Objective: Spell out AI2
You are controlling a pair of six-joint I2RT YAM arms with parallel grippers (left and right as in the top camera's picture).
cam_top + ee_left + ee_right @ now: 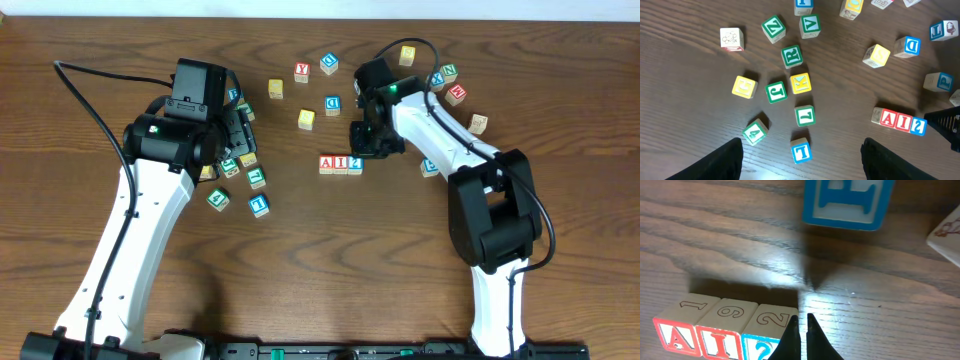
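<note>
Your wooden surface (300,260) carries loose letter blocks (259,205) all round, with a pale strip (560,8) beyond its far edge. Near the middle the A (327,164), I (341,164) and 2 (355,164) sit touching in one row, long axis left to right. Your right pincer (801,330), tips together and empty, hangs just by the 2's outer end. The left pincer (238,130), jaws apart, is well away. I judge only a small leftward push of the row, then backing off, is left.
</note>
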